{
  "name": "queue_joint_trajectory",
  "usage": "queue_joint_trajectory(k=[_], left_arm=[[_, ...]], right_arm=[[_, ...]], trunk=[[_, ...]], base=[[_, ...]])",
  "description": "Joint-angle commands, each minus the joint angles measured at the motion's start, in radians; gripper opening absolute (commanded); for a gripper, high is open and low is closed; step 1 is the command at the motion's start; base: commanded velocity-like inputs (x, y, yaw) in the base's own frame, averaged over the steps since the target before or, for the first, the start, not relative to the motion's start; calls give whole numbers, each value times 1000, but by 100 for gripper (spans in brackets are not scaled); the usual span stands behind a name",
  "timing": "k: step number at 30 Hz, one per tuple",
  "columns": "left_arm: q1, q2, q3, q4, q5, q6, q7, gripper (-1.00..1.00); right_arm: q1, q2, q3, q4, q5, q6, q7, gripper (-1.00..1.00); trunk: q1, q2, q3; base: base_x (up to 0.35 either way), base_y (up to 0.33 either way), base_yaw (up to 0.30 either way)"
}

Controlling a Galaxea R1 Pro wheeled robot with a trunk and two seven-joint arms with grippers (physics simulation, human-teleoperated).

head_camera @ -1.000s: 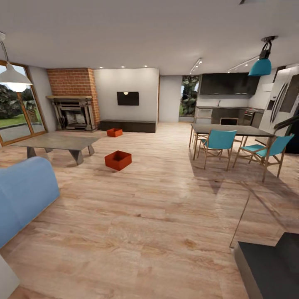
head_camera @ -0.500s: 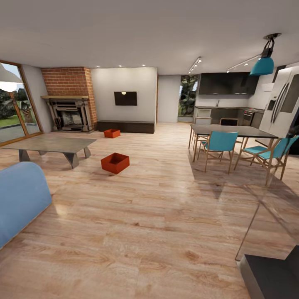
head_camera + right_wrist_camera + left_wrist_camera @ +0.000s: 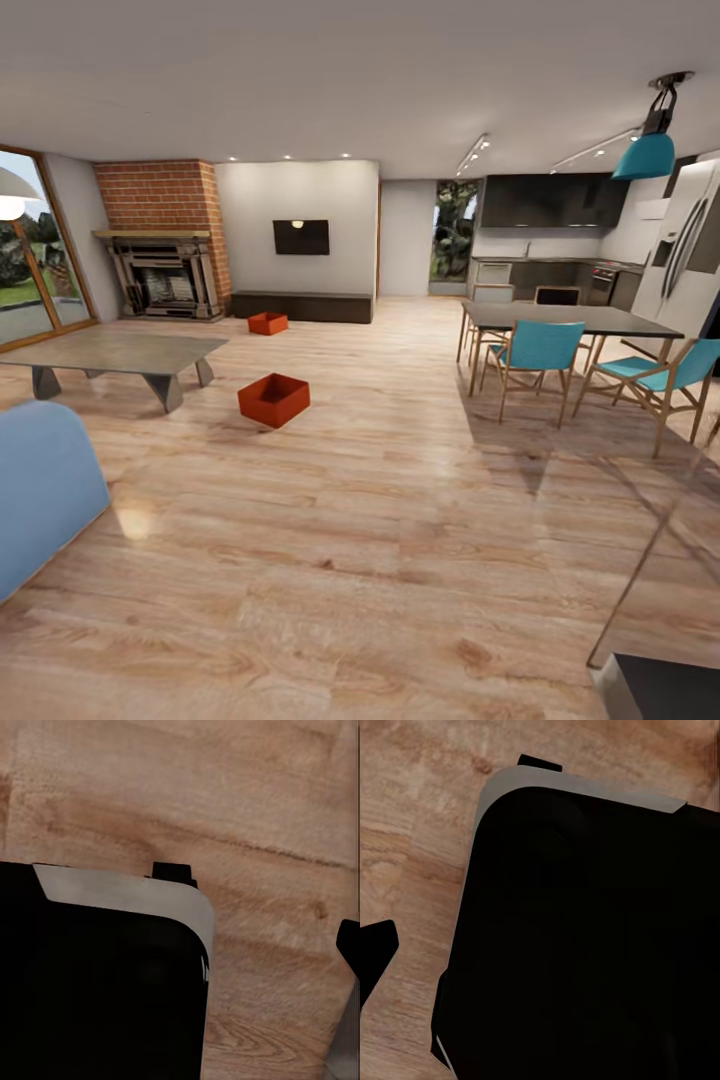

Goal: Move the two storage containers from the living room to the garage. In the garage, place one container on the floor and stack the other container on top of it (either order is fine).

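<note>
End effector state, either arm: cannot tell; wrist views give dark robot body over wood-plank floor [image 3: 247,810]. Nearer storage container [image 3: 273,399] on living-room floor, ahead and left, beside coffee table [image 3: 110,352]. Second container [image 3: 268,322] farther back, near fireplace [image 3: 165,272]. Both well apart from robot; left arm likely nearer side. Drive closer first.

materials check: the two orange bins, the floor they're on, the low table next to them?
Nearer storage container and farther storage container: likely plastic, uniform orange-red, smooth matte walls, no grain or seams. Floor: wood plank or laminate, visible grain and board joints, soft sheen with reflections. Coffee table: grey slab top on angled legs; reads as stone or tinted glass, can't tell which.
</note>
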Motion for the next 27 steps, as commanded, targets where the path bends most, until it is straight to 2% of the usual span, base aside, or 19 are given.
queue_joint_trajectory(k=[1,27], left_arm=[[0,0,-1,0,5,-1,1,100],[0,-1,0,0,5,-1,1,100]], right_arm=[[-1,0,4,2,5,-4,-3,100],[-1,12,0,2,-2,-10,-3,100]], trunk=[[1,0,-1],[1,0,-1]], base=[[321,0,0],[321,0,0]])
